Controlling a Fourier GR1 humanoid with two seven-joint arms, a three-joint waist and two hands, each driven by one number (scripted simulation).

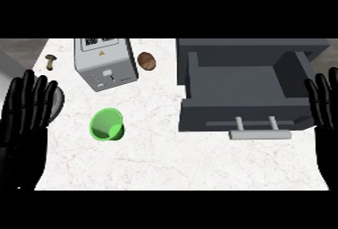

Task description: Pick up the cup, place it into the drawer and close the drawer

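A green cup [106, 125] stands upright on the white marble counter, left of centre, its mouth facing up. The dark grey drawer [297, 76] stands pulled open at the right, with a grey bar handle [259, 133] on its front and nothing inside. My left hand [26, 107] rests open at the left edge, fingers up, well left of the cup. Beside the drawer's right side, at the right edge, my right hand [323, 100] rests open with fingers up. Neither hand touches anything.
A grey toaster [105, 62] stands behind the cup at the back. A brown potato [146, 61] lies between the toaster and the drawer. A small mushroom [51, 61] sits at the back left. A dark round plate [57, 100] shows partly behind my left hand.
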